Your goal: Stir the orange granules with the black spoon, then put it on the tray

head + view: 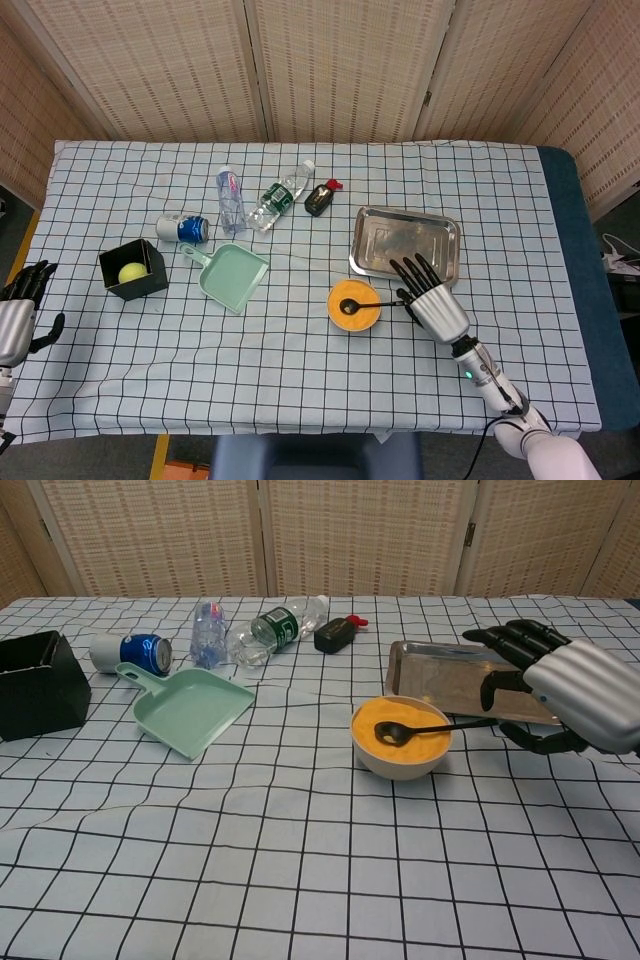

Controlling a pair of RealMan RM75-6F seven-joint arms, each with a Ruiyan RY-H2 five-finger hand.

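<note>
My right hand pinched the slim black plastic spoon, its scoop in the orange granules; steel tray at twelve o'clock.

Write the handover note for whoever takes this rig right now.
Right hand is at the handle end of the black spoon; a firm hold cannot be confirmed.
Left hand is idle off the table's left edge, holding nothing.
Spoon bowl lies in the orange granules; the handle rests over the bowl's right rim.
The tray, just behind the bowl, holds nothing.
Stirring progress cannot be judged.
Left: finish stirring, then lay the spoon on the tray.
</note>
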